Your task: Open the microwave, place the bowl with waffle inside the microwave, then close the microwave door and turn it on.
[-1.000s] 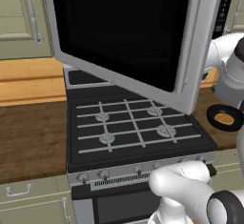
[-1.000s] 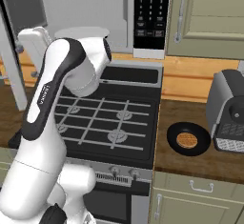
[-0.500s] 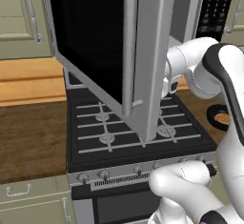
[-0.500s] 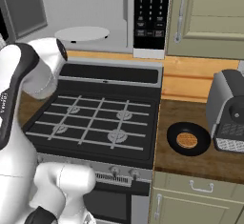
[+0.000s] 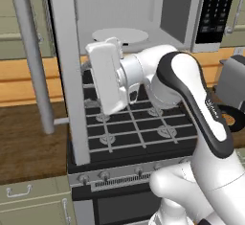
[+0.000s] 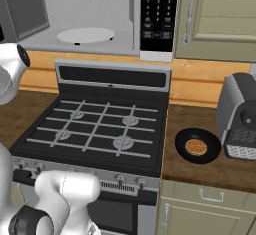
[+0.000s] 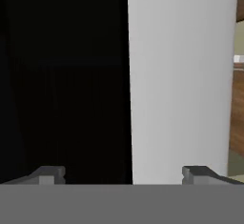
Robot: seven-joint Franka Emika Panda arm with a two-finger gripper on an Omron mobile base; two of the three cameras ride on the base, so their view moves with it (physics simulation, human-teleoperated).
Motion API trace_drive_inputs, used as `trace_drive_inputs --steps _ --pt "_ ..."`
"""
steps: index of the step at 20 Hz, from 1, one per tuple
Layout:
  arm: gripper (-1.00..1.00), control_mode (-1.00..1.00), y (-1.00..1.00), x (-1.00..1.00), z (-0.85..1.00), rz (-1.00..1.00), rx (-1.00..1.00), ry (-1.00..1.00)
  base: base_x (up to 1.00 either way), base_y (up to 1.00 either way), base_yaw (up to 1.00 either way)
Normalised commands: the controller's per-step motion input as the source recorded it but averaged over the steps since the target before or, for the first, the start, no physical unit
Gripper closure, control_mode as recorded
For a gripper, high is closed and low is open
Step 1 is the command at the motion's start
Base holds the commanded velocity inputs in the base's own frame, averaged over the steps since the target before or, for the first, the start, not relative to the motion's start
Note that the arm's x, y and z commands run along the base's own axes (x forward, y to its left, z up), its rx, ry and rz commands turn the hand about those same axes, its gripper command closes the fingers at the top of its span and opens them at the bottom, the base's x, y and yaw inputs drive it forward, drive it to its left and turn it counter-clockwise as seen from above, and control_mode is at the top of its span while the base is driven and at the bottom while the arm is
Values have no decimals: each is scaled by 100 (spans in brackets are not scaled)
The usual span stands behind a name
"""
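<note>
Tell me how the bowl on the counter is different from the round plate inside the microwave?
The bowl is black; the turntable is white. The bowl is smaller and has a raised rim, while the turntable is wider and flat. The bowl holds a waffle; the turntable carries nothing. The bowl sits low on the wooden counter, the turntable higher up in the open microwave. Both are round.

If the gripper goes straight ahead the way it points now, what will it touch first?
Most likely the microwave door: it stands right ahead of the open gripper, dark glass and pale frame. How near it is I cannot tell.
</note>
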Motion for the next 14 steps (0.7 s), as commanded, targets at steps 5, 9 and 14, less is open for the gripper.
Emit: trace_drive_inputs --steps 5,9,14 --pt "-100 -100 69 3 -2 0 -3 4 0 0 0" --pt "-100 -100 10 2 -14 0 -13 1 0 0 0" --pt "-100 -100 -53 -6 -2 -4 -1 -9 0 0 0"
